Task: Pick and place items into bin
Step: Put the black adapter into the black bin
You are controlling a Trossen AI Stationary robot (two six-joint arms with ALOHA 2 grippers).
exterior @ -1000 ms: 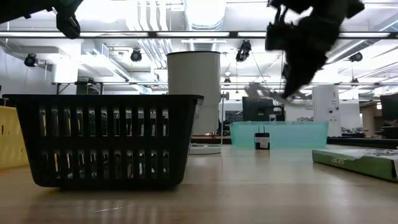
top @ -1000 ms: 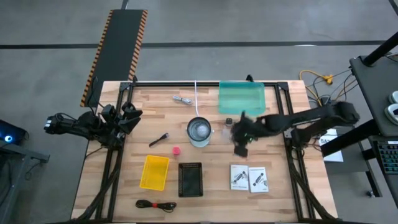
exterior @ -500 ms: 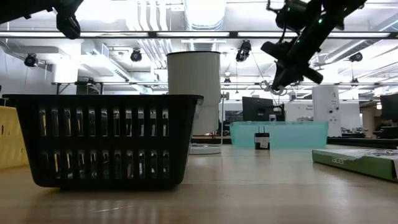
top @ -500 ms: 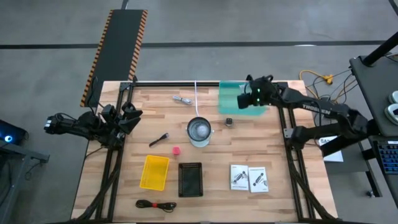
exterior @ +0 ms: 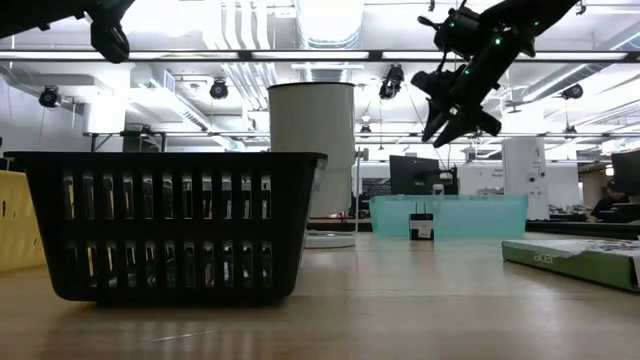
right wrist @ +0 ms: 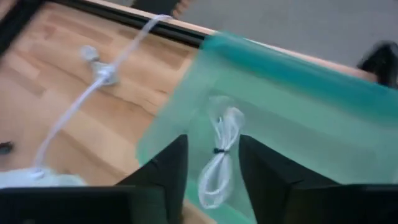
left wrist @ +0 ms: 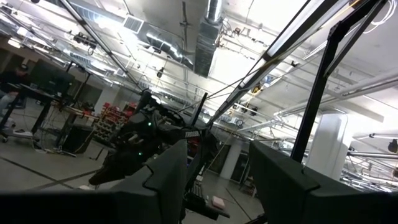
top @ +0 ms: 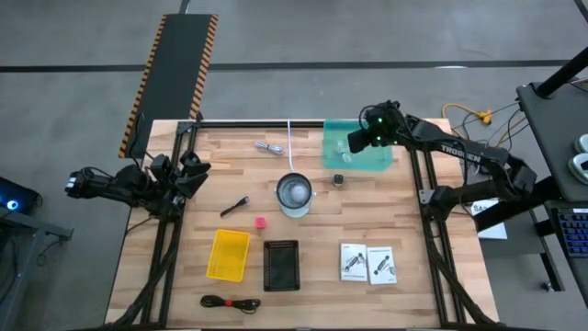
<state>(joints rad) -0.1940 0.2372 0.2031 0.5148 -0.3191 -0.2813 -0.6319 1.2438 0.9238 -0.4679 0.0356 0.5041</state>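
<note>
With a white coiled cable (right wrist: 219,155) lying in the teal bin (top: 377,156), the right gripper (top: 360,140) hovers above, fingers seemingly spread and empty, so fetching another item comes next.

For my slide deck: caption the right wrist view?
Right gripper open above the teal bin, white coiled cable lying inside.

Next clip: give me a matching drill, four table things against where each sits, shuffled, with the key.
Things:
1. white coiled cable
2. black coiled cable
3. pink cube
4. printed packets

Places:
A. on the wood between the yellow tray and the metal cup
B. at the table's near edge, in front of the yellow tray
C. inside the teal bin, under the right gripper
D. side by side, right of the black basket

Pairs: 1-C, 2-B, 3-A, 4-D
</note>
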